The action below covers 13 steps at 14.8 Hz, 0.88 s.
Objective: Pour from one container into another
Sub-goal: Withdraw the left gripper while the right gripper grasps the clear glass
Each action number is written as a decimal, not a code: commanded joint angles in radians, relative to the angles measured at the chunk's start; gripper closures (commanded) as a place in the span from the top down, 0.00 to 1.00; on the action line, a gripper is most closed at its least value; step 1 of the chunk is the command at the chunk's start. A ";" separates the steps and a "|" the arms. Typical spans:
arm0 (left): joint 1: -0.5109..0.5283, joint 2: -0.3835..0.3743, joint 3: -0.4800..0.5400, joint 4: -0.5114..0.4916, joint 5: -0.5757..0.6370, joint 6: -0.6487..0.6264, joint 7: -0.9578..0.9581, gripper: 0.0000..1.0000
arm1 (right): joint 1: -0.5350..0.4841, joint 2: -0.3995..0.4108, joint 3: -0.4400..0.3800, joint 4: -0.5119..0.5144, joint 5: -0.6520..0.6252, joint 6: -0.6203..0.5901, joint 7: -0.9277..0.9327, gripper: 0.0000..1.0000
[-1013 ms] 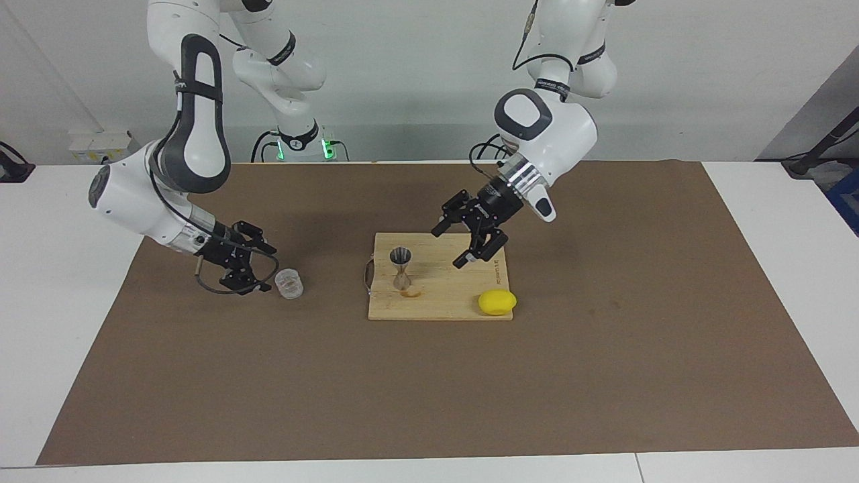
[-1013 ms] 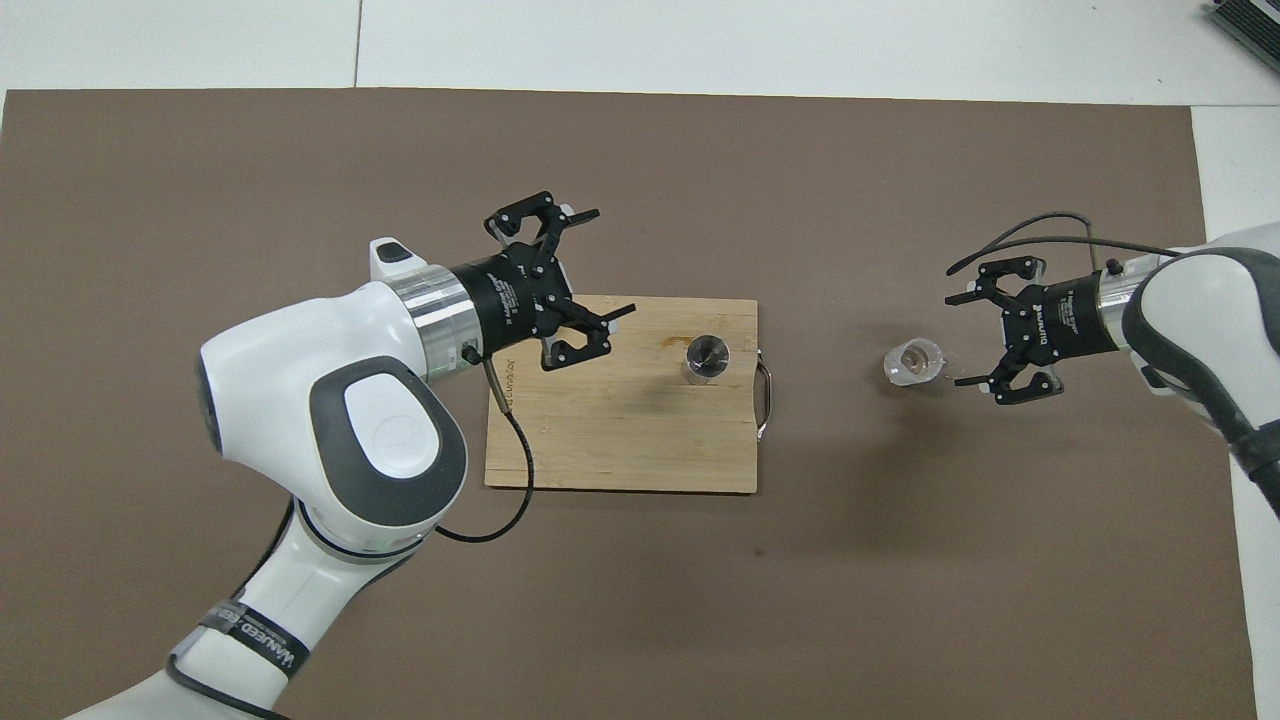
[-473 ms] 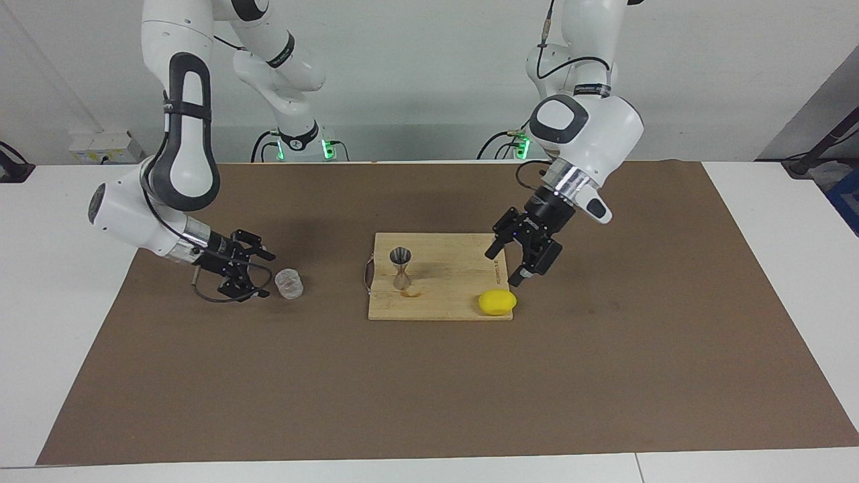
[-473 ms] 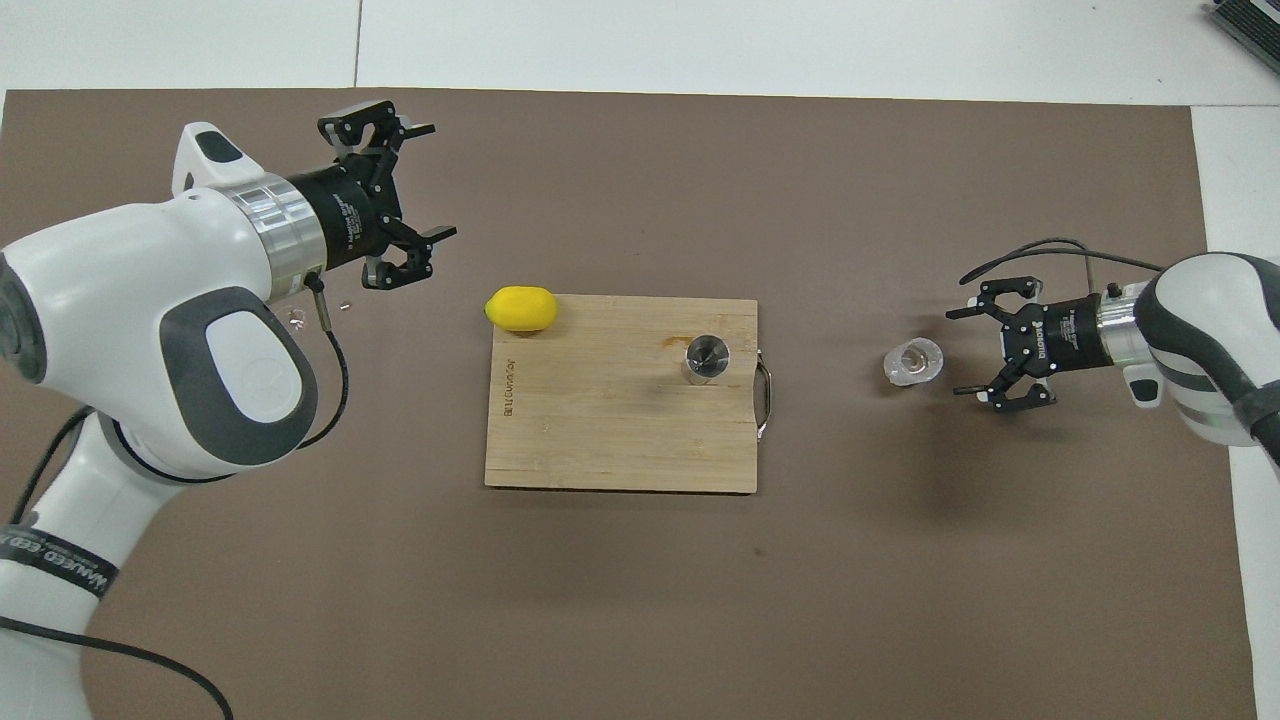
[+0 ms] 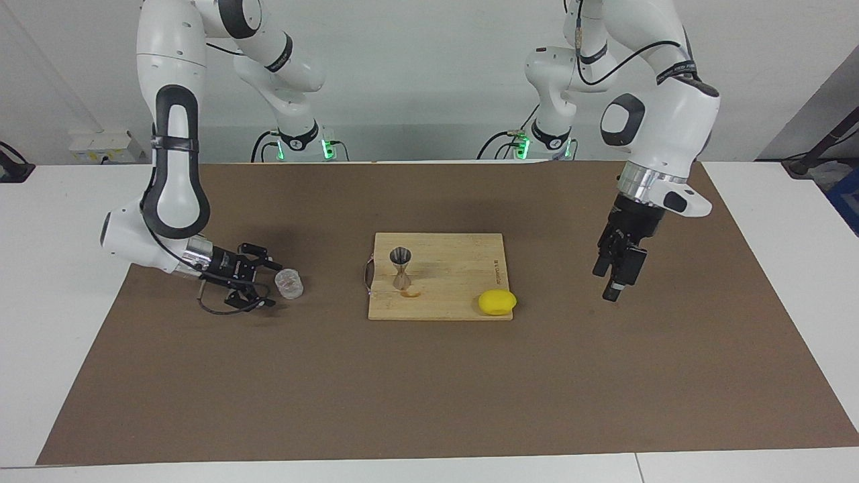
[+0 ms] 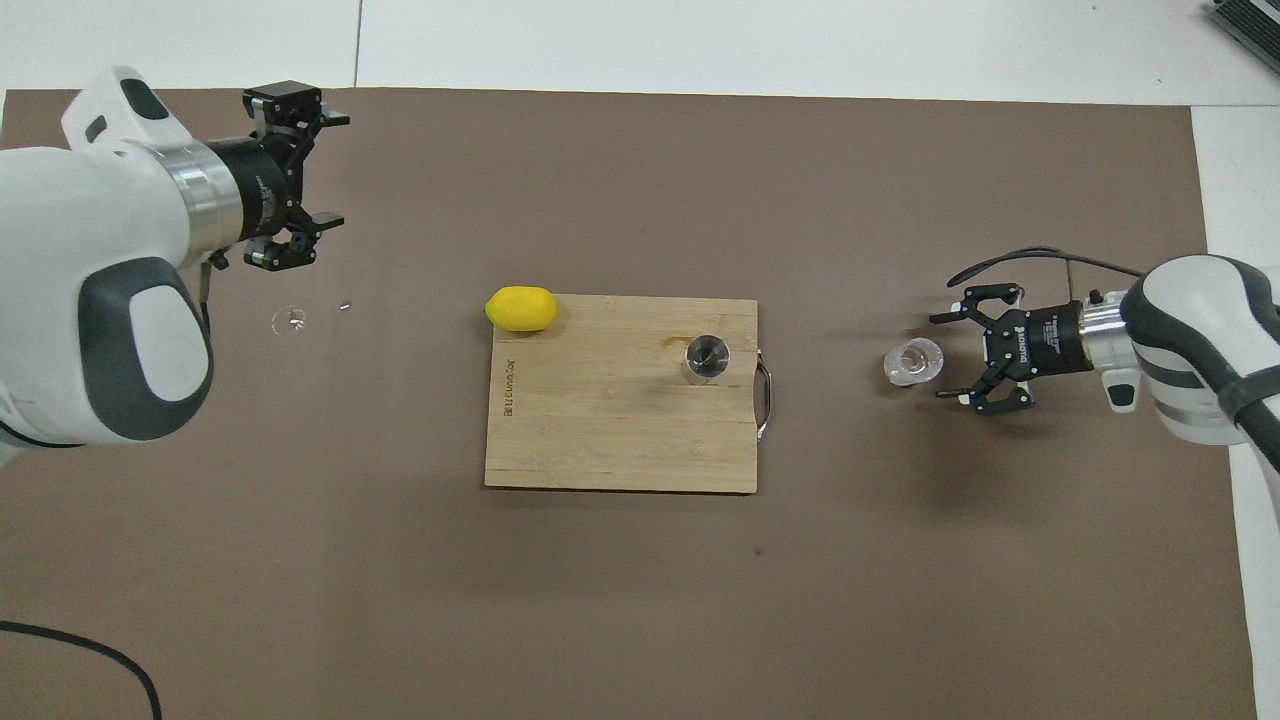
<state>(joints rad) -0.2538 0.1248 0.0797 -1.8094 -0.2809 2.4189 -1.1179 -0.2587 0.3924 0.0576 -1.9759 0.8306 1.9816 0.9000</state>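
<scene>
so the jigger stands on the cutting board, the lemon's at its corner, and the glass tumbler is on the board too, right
Not quite: the glass tumbler is not on the cutting board. It stands on the brown mat toward the right arm's end of the table, just in front of the right gripper with its open fingers. The facing view shows this. The jigger does stand on the board, with the lemon at its corner.

Evenly and brightly lit scene, seen sharply in both views.

Soft, diffuse shadows are cast on the brown mat point(image 5: 429, 376) beneath the arms, suggesting light from above. No glare or blur is noted; green indicator lights are seen glowing at the arm bases.
</scene>
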 commanded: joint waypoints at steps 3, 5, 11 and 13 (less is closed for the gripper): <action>0.094 -0.065 -0.008 0.028 0.035 -0.285 0.460 1.00 | 0.010 -0.015 0.004 -0.047 0.061 0.008 -0.067 1.00; 0.142 -0.105 -0.009 0.030 0.070 -0.395 0.673 1.00 | 0.012 -0.015 0.004 -0.049 0.067 0.008 -0.075 0.97; 0.151 -0.191 -0.024 0.076 0.281 -0.729 1.074 1.00 | 0.010 -0.018 0.004 -0.047 0.102 -0.004 -0.066 0.18; 0.156 -0.192 -0.031 0.110 0.285 -0.805 1.141 1.00 | 0.010 -0.026 0.004 -0.043 0.102 -0.010 -0.062 0.01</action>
<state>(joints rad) -0.0970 -0.0706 0.0555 -1.7410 -0.0286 1.6901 -0.0498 -0.2429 0.3917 0.0587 -2.0030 0.8994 1.9815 0.8601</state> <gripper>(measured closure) 0.000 0.493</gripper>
